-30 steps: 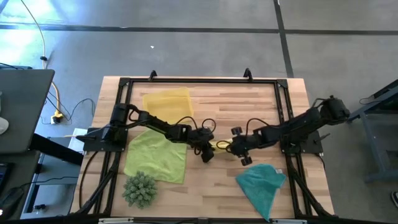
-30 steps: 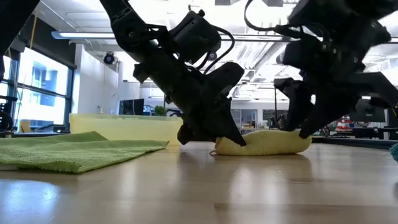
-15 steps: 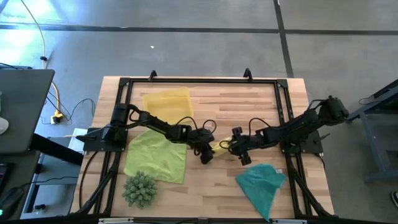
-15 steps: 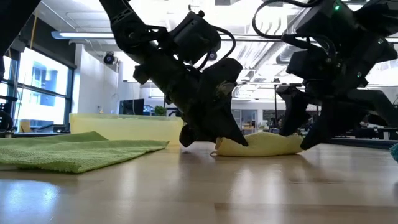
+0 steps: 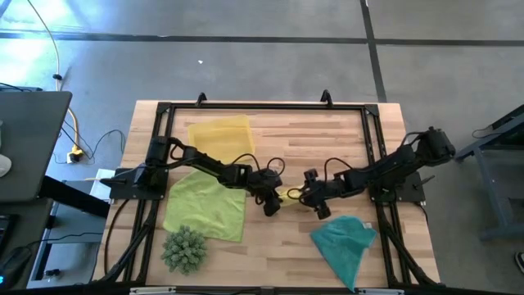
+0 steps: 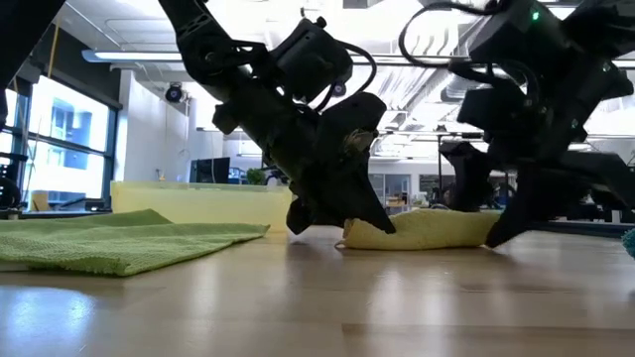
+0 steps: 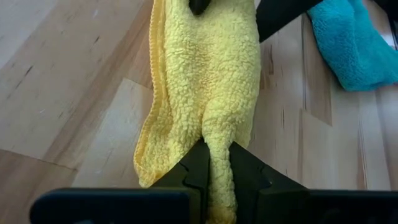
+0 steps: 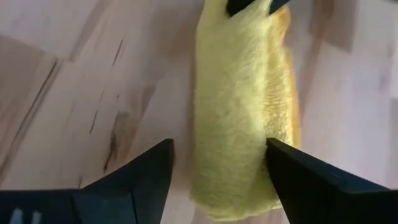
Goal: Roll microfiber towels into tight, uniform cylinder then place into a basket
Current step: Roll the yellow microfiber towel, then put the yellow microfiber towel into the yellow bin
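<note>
Near the middle of the high view, the rolled yellow towel (image 5: 292, 193) lies on the table (image 5: 327, 139) between the two arms. The left tool (image 7: 217, 163) is clamped on one end of the roll, its fingers pinching the cloth tight. The right tool (image 8: 217, 152) stands with its fingers wide apart, straddling the other end without gripping it.

The roll looks loose, with a flap hanging along one edge, so if the left tool lifts alone the free end may sag and unwind. If the right tool closes off-centre, it could catch only the outer layer and peel it open.

The basket (image 5: 219, 135) sits in the upper left of the table. The green towel (image 5: 206, 205) lies flat at lower left, the teal towel (image 5: 346, 242) crumpled at lower right.
</note>
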